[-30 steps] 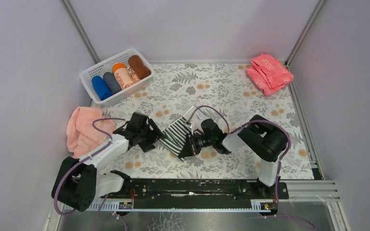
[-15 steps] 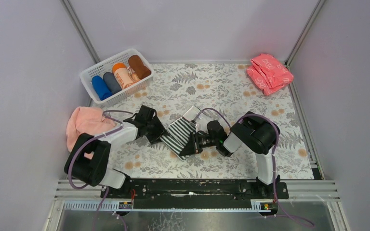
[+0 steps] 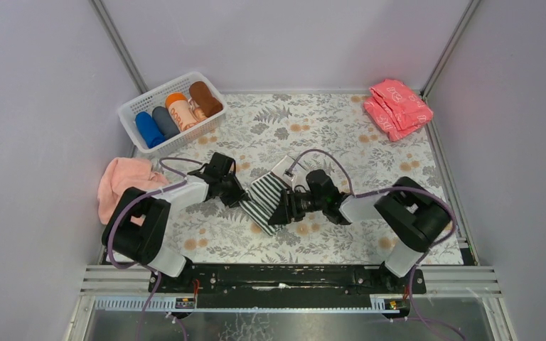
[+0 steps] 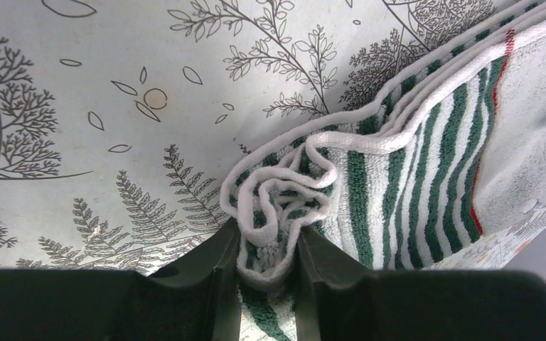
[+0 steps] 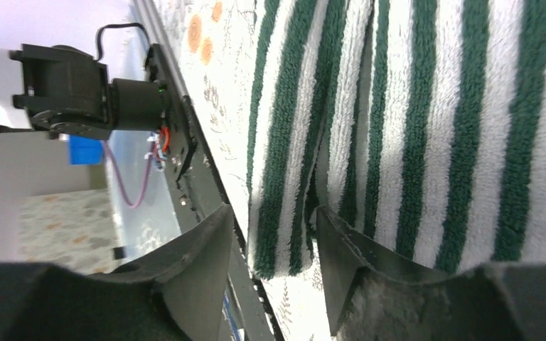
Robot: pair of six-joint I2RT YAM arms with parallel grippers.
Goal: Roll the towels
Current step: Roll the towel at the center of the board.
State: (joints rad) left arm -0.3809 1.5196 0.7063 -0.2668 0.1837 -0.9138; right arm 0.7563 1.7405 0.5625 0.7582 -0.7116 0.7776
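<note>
The dark-and-white striped towel [image 3: 264,193] lies folded mid-table on the leaf-print mat. My left gripper [image 3: 239,197] is at its left edge. In the left wrist view the left gripper [image 4: 269,238] is shut on a bunched, curled corner of the striped towel [image 4: 426,156]. My right gripper [image 3: 280,210] is at the towel's near right edge. In the right wrist view the right gripper [image 5: 274,213] stands open, with the striped towel's [image 5: 434,128] folded edge lying loose between the jaws. A pale pink towel [image 3: 121,188] lies crumpled at the left. A rust-brown roll [image 3: 206,98] is in the basket.
A white basket [image 3: 134,108] at the back left holds several rolled towels. A stack of folded coral-pink towels [image 3: 398,106] lies at the back right corner. Walls close in on three sides. The black base rail [image 3: 284,277] runs along the near edge.
My left gripper has slid to the towel's left corner and closed on it. My right gripper has opened, letting go of the towel's edge, and its arm's elbow has swung right.
</note>
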